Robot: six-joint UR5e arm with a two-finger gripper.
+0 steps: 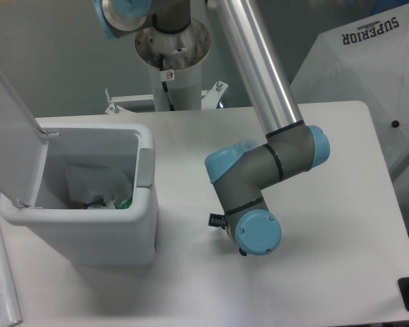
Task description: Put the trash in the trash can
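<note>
Clear bottle (pixel 244 144) barely shows behind the arm (pixel 259 184), jaws hidden.

Occluded and cropped regions of the fixed-camera view.

The gripper (pixel 218 221) is almost wholly hidden behind the arm's wrist joints (pixel 249 197); only 2 small black parts show, so the jaw state and any held item cannot be told. The bottle is out of sight save perhaps a clear sliver (pixel 244 144) above the wrist. The trash can (pixel 95 235) holds crumpled contents (pixel 95 191) too indistinct to name. Its lid (pixel 10 136) meets the left edge.
</note>
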